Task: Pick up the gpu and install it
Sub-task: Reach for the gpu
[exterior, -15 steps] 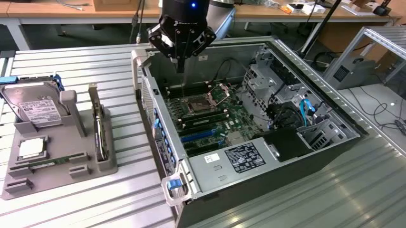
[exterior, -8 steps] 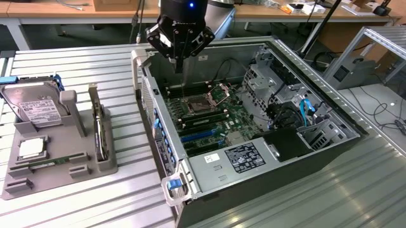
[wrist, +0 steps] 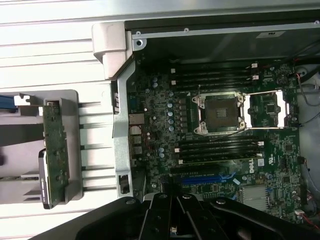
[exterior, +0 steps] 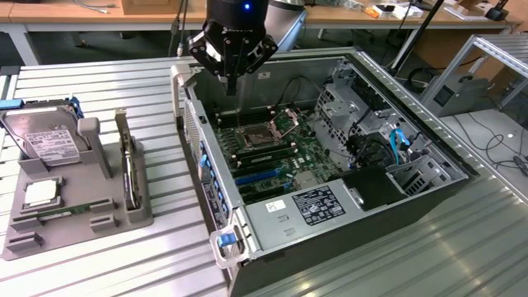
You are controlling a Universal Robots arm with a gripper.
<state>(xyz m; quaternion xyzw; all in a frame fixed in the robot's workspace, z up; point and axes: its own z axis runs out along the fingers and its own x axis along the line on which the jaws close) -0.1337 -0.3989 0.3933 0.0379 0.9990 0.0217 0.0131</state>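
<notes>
- While my pincer (exterior: 232,83) hangs above the open computer case (exterior: 429,185) in the exterior view, its fingers are pressed together and hold nothing.
- Exterior view: the gpu (exterior: 126,167) is well apart from me. It stands on edge in a slot of the grey holder (exterior: 74,238) on the table, to the exterior view's left of the case.
- A hard drive (exterior: 46,139) stands in the same holder, further to the exterior view's left. It is not my part.
- Wrist view: the pincer (wrist: 175,217) is closed over the motherboard (wrist: 165,115), between the processor socket (wrist: 220,112) and the case wall.
- The gpu (wrist: 55,150) lies beyond that wall. I see it edge-on, a green board upright in the holder (wrist: 82,145).
- A blue slot (wrist: 205,178) shows on the board just beside my fingers.
- Handling, my judgement: the card is light and stiff but fragile. Its components are exposed, and the contact edge seems to sit down in the holder.
- Where to hold: the free upper edge, with the fingers across the board's thickness near the cooler block. I would pinch firmly but not hard.
- The metal end bracket is likely slick, so I would avoid it.
</notes>
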